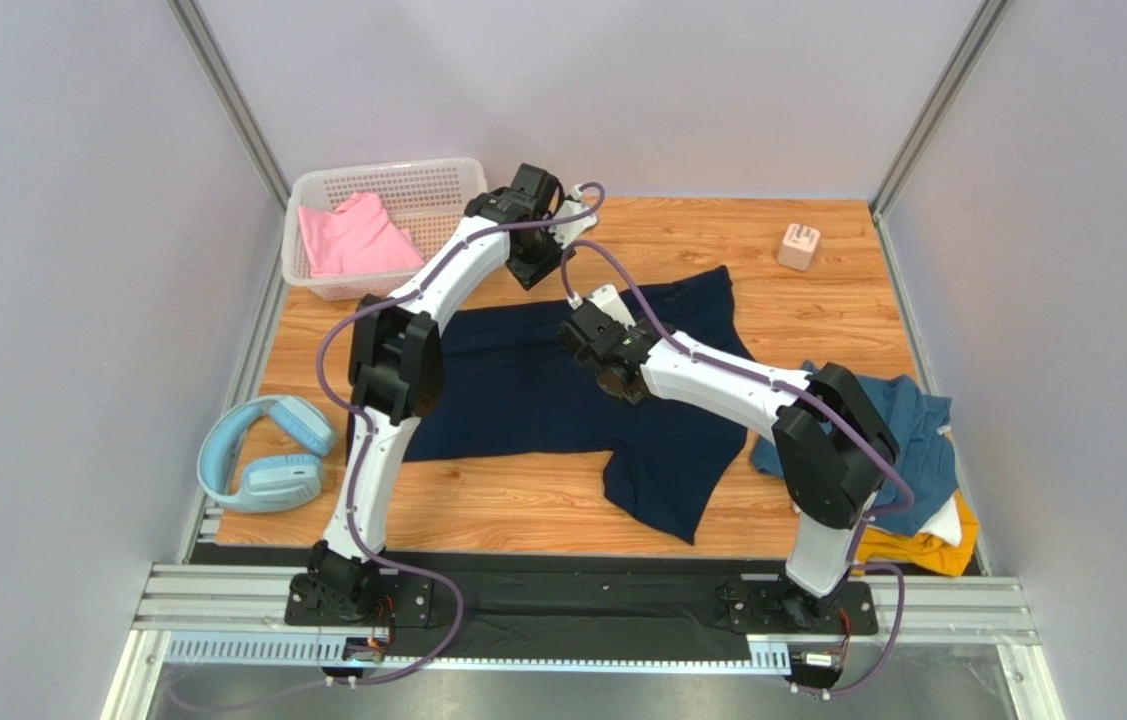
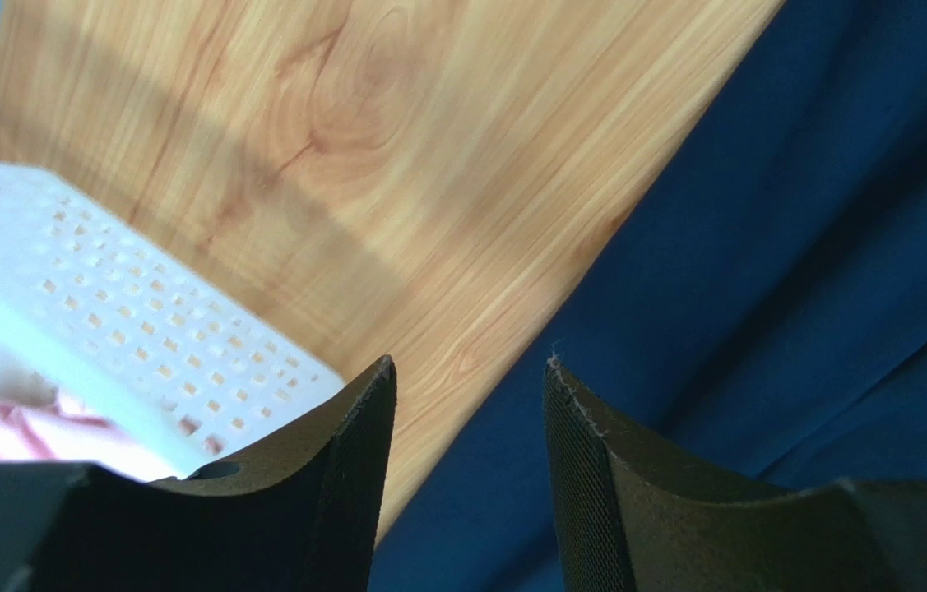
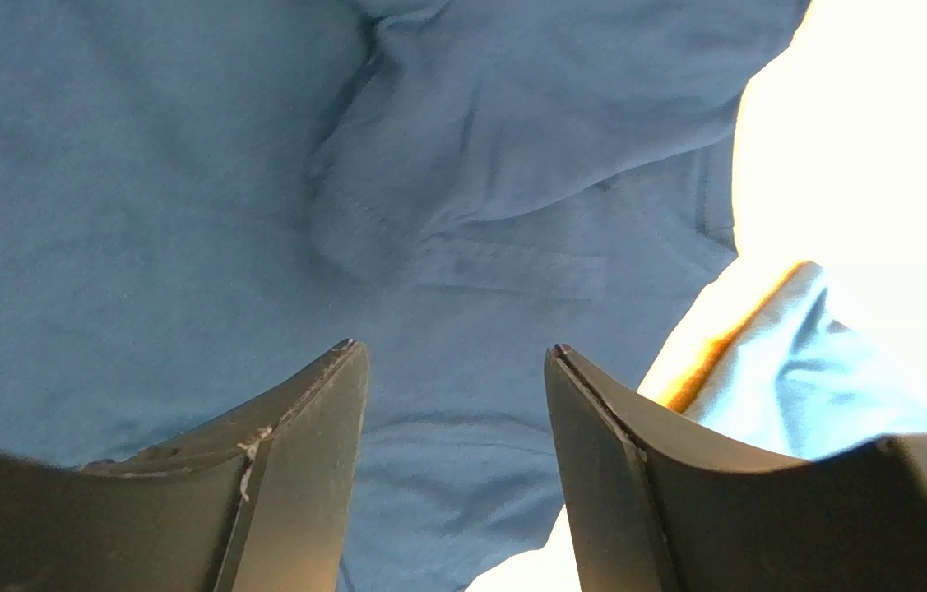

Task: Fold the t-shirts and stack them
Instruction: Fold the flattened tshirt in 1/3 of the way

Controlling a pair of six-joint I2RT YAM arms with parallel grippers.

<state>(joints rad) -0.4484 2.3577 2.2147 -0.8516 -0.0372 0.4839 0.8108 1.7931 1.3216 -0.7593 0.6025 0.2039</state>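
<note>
Across grained wood table [image 1: 810, 308], rumpled soft navy tee [image 1: 524, 393]; left hand [image 2: 468, 370] and right hand [image 3: 453, 354] parted, empty.

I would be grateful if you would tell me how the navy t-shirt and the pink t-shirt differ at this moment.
The navy t-shirt lies spread out on the wooden table, while the pink t-shirt sits bunched inside the white basket at the far left corner. The navy t-shirt covers far more area than the pink t-shirt. Both are plain-coloured soft cloth, and neither looks neatly folded.
</note>
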